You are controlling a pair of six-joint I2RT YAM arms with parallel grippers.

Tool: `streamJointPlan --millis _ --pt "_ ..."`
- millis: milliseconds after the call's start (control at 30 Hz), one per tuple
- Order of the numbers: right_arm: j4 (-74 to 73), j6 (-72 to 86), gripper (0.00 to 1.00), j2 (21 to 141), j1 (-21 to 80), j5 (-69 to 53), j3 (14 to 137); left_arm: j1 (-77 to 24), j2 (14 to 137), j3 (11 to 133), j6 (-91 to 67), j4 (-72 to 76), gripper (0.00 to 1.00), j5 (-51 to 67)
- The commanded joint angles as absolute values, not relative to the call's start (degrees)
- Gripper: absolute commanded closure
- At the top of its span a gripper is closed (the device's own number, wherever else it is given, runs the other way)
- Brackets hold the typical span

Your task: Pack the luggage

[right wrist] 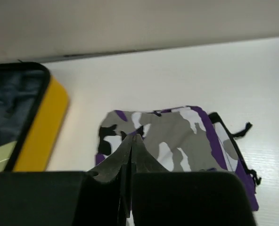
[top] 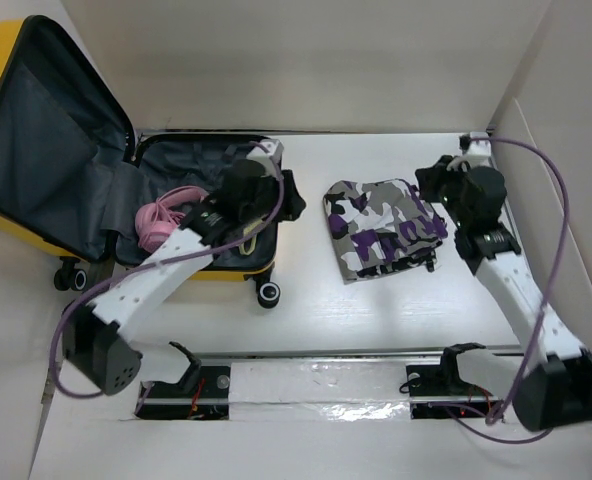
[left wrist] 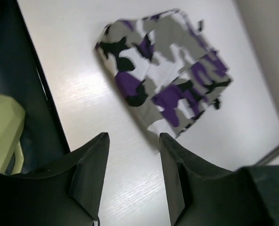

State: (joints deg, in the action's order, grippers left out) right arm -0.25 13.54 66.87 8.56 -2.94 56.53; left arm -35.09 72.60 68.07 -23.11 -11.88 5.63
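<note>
Two arms work over a white table (top: 376, 320), seen from above and from each wrist. At the upper left of the overhead view lies the luggage (top: 46, 150), open: its yellow lid, lined in dark grey, is propped up at the far left, and its base lies flat on the table beside it, black wheels toward the lower edge of the frame. Inside the base are pink headphones (top: 161, 220) and, just right of them, a pale yellow-green item (top: 248, 240) partly hidden by the arm. The left arm runs from the lower left up across the base, and the left gripper (top: 288, 195) hangs over the case's right rim; in the left wrist view its jaws (left wrist: 132, 141) stand apart with only bare table between them, grasping nothing, with the dark rim of the case at the left of that frame. Right of centre, apart from the case, a camouflage pouch (top: 381, 225) in purple, grey, white and black lies flat on the table. At the pouch's upper right edge sits the right gripper (top: 438, 185); in the right wrist view its jaws (right wrist: 132, 139) are clenched together, tips meeting over the pouch, and whether any fabric is pinched cannot be told. Along the lower edge runs a metal rail (top: 316, 385).
</note>
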Motion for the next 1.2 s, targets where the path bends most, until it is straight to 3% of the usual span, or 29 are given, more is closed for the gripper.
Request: streamJointPlan --millis 0,133,267,367,500,600,1167 --pt "9.4 16.7 1.0 56.8 9.3 -1.6 47.0 -41.2 78.8 73.3 -23.3 -15.8 0.57 -9.1" --pt "9.6 17.8 0.86 49.5 8.1 -3.9 42.2 -46.1 86.6 77.3 -27.3 -14.2 0.49 -12.6" --pt "4.2 16.9 0.62 47.6 8.1 -6.8 43.4 -48.2 97.1 80.3 -31.3 -10.8 0.39 -11.9" --pt "9.1 17.8 0.54 46.6 8.1 -10.5 41.1 -48.7 104.1 84.4 -33.9 -11.8 0.35 -14.5" --pt "9.9 18.6 0.53 45.4 8.1 -12.1 39.8 -48.7 109.6 86.3 -36.6 -9.9 0.24 -15.5" --pt "10.4 18.9 0.53 44.7 8.1 -12.3 39.3 -47.3 114.4 88.5 -38.7 -9.5 0.21 -12.1" --pt "12.8 19.2 0.52 45.4 9.1 -15.0 37.5 -44.6 126.8 89.7 -44.0 -1.7 0.24 -3.7"
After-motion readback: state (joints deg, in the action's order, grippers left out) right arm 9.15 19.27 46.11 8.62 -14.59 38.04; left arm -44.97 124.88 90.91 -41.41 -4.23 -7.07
